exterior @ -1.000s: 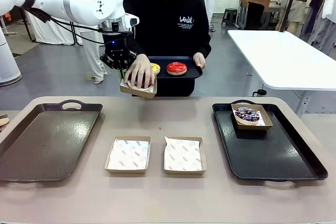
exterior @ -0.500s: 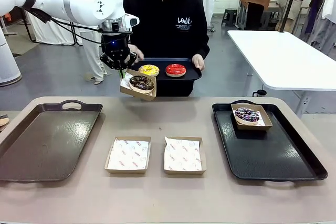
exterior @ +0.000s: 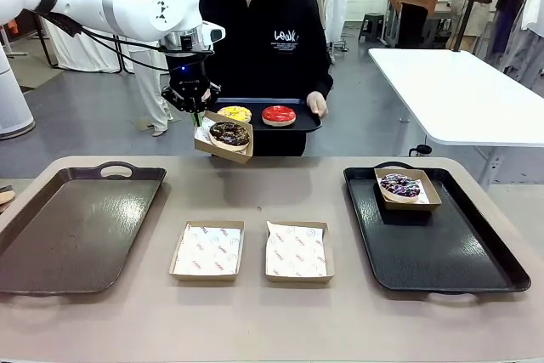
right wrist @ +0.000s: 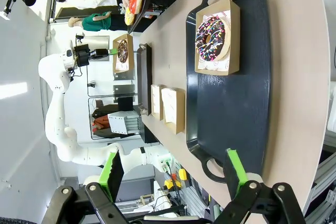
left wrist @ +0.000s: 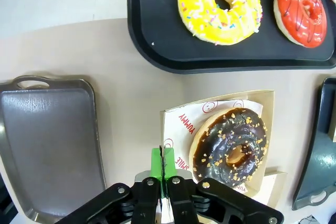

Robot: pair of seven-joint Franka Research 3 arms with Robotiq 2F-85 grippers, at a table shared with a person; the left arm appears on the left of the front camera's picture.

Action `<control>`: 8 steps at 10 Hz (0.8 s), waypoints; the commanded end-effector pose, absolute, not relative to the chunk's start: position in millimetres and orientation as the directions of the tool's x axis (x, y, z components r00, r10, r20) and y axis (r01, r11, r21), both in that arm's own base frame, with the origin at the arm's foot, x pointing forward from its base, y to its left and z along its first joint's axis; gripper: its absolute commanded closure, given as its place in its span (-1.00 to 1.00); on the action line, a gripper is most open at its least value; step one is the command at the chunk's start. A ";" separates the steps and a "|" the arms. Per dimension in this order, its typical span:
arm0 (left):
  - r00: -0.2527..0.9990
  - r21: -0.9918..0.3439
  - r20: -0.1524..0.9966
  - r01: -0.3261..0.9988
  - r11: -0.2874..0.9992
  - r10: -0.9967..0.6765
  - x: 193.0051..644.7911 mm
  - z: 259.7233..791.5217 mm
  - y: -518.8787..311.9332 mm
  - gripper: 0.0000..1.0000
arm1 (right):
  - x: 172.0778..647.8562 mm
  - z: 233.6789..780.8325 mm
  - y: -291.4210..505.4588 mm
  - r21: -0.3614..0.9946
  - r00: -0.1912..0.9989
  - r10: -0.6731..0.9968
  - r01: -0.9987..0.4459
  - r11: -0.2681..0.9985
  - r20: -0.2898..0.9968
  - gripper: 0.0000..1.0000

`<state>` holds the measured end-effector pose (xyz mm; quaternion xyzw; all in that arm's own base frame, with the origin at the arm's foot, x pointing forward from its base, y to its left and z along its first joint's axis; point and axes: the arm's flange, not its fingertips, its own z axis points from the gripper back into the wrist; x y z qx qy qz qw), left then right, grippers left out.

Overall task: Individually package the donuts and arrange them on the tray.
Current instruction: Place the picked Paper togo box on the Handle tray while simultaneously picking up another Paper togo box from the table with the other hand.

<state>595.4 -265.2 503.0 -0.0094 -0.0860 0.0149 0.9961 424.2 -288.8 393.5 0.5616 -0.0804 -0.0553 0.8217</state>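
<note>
Front view, big things first: what is on the table [exterior: 255, 329]?
— A brown tray [exterior: 76, 227] at the robot's left and a black tray [exterior: 442, 252] at its right. At the black tray's far end sits a cardboard box [exterior: 429, 197] with the sprinkled donut [exterior: 400, 185] in it. Two paper-lined boxes [exterior: 207, 251] lie side by side between the trays.
— And the person [exterior: 263, 31]?
— Holds a small dark tray [exterior: 293, 127] beyond the table's far edge, carrying the yellow donut [exterior: 235, 114] and the red donut [exterior: 279, 115].
— The fingers?
— The left gripper [exterior: 194, 115] is pinched tight on the rim of a raised box [exterior: 223, 152], which is tilted in the air just beside the small dark tray. The chocolate donut [exterior: 229, 133] lies in it. In the left wrist view the green pads [left wrist: 156, 160] meet on the paper-lined edge. The right gripper [right wrist: 173, 174] stands spread wide, gripping nothing, with the black tray beyond its fingers.
</note>
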 end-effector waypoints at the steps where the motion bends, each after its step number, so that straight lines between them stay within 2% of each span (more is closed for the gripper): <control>1: 0.984 -0.020 0.174 -0.031 0.999 0.034 596.0 504.4 -263.2 1.00 | 423.1 395.4 -288.3 0.935 0.982 -0.180 0.009 0.354 0.058 -1.00; 8: 0.984 -0.020 0.174 -0.031 0.999 0.034 596.0 504.4 -263.2 1.00 | 423.1 395.4 -288.3 0.935 0.982 -0.180 0.009 0.354 0.058 -1.00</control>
